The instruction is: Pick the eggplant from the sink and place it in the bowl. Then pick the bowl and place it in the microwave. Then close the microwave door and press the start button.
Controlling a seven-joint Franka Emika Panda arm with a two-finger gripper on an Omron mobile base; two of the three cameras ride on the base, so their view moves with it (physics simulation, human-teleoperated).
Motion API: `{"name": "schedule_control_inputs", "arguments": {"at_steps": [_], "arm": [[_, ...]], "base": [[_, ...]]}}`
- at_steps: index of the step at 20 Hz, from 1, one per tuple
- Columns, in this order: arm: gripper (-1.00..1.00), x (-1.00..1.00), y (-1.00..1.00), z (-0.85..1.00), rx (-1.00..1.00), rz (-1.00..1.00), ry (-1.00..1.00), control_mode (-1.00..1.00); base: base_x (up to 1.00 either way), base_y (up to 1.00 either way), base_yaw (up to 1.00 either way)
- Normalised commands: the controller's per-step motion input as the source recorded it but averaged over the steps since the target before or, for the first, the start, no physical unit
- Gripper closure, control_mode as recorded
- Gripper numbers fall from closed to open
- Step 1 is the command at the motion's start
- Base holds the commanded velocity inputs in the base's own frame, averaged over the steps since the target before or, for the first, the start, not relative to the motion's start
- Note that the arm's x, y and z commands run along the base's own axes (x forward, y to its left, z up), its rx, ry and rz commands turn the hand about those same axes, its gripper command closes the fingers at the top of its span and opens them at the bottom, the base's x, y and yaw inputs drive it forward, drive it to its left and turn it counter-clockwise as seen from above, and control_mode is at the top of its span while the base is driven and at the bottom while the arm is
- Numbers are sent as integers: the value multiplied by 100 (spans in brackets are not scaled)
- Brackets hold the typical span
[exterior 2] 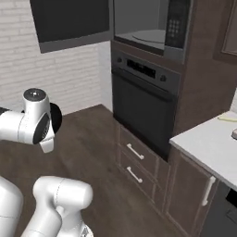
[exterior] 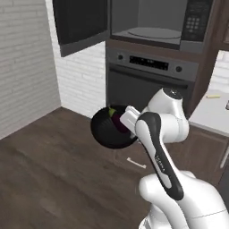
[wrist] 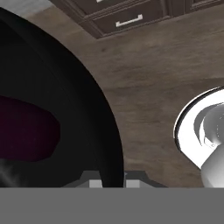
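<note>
Gripper was pinched shut on the rim of the bowl, holding it in the air above the wooden floor. The eggplant lay inside, its long axis seemingly running across the bowl, though dimness blurred its ends. Beyond stood the oven, and above it the microwave, its door swung wide to the left, cavity unobstructed.
</note>
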Motion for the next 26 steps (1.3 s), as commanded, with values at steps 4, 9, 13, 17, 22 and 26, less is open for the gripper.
{"name": "schedule_control_inputs", "arguments": {"at_steps": [4, 9, 13, 17, 22, 26], "arm": [[100, 0, 0, 0, 0, 0, 0, 100], [100, 0, 0, 0, 0, 0, 0, 100], [100, 0, 0, 0, 0, 0, 0, 100], [100, 0, 0, 0, 0, 0, 0, 100], [100, 0, 0, 0, 0, 0, 0, 100], [100, 0, 0, 0, 0, 0, 0, 100]], "base": [[77, 28, -62], [67, 26, -59], [53, 33, -52], [60, 46, -48], [59, 71, -35], [53, 71, -29]]}}
